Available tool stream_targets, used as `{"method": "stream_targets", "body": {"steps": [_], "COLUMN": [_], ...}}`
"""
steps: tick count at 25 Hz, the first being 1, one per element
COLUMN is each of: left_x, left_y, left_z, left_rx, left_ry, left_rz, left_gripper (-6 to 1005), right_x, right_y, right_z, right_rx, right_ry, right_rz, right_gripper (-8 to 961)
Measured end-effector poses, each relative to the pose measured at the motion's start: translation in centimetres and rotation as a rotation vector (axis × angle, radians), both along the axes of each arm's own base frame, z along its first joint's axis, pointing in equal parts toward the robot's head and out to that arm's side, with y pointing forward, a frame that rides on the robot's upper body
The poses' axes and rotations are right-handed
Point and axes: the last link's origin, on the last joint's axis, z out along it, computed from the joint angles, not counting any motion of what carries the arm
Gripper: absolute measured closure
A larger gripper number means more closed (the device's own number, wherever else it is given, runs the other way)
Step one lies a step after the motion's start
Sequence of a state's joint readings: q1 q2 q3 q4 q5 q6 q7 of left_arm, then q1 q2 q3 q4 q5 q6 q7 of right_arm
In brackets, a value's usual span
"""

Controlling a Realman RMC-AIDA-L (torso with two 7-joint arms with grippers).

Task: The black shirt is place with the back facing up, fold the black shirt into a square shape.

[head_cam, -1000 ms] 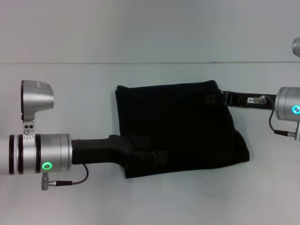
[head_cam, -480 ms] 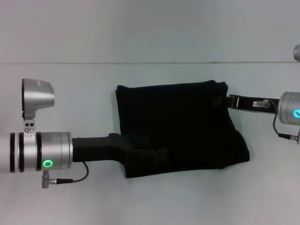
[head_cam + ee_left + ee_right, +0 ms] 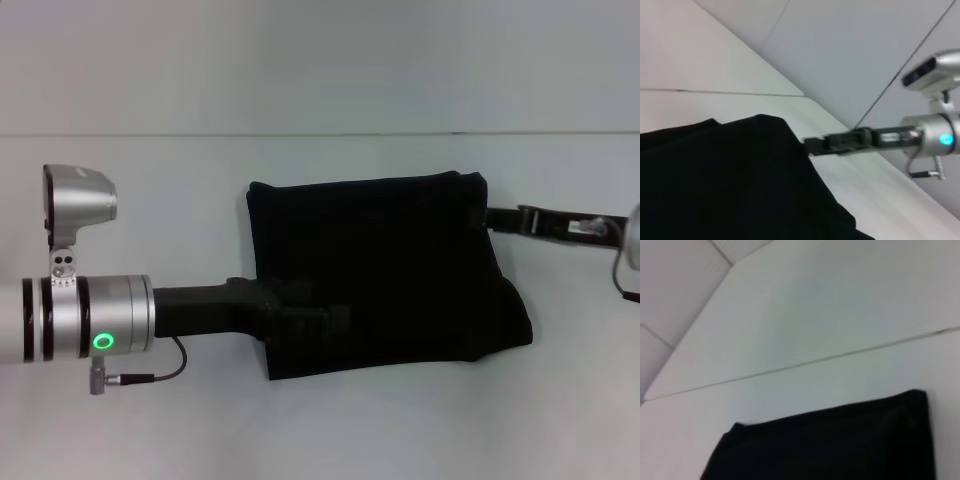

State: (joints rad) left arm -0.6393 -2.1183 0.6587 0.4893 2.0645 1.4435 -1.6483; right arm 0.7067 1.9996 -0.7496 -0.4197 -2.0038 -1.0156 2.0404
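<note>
The black shirt (image 3: 390, 270) lies folded into a rough rectangle in the middle of the white table. Its near right side bulges outward. My left gripper (image 3: 320, 318) reaches in from the left and lies over the shirt's near left edge, black against the black cloth. At the shirt's far right corner is my right gripper (image 3: 492, 216), its fingertips at the edge of the cloth. The left wrist view shows the shirt (image 3: 725, 180) with the right gripper (image 3: 810, 146) beside its corner. In the right wrist view only the shirt's (image 3: 830, 445) folded edge appears.
The white table (image 3: 150, 200) runs on all sides of the shirt, with a thin seam line (image 3: 300, 134) across the far side. Nothing else lies on it.
My right arm has drawn back to the right, to the shirt's edge from over the far right corner, where it was a second ago. The left arm and the shirt have hardly moved.
</note>
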Motion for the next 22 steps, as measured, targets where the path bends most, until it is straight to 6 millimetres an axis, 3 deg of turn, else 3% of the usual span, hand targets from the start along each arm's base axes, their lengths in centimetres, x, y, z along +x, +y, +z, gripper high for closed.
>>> {"method": "stream_targets", "body": {"steps": [3,15,22], "left_x": [-0.1,-0.2,-0.2], "left_y": [0.2,0.1,0.2], "left_z": [0.0,0.3,0.4], "left_rx": [0.006,0.001,0.002], "left_ry": [0.004,0.004,0.008], "left_rz": [0.012,0.019,0.016], "left_gripper": [51,50,50], "right_x": [0.2,1.7,2.7], "right_y": [-1.2,-6.0,-7.4], "right_z": [0.8,1.6,0.9], "right_rx": [-0.054,-0.261,-0.34], "right_ry": [0.051,0.189,0.185], "right_rz": [0.021,-0.018,-0.101], "right_gripper": [403,421,432]}}
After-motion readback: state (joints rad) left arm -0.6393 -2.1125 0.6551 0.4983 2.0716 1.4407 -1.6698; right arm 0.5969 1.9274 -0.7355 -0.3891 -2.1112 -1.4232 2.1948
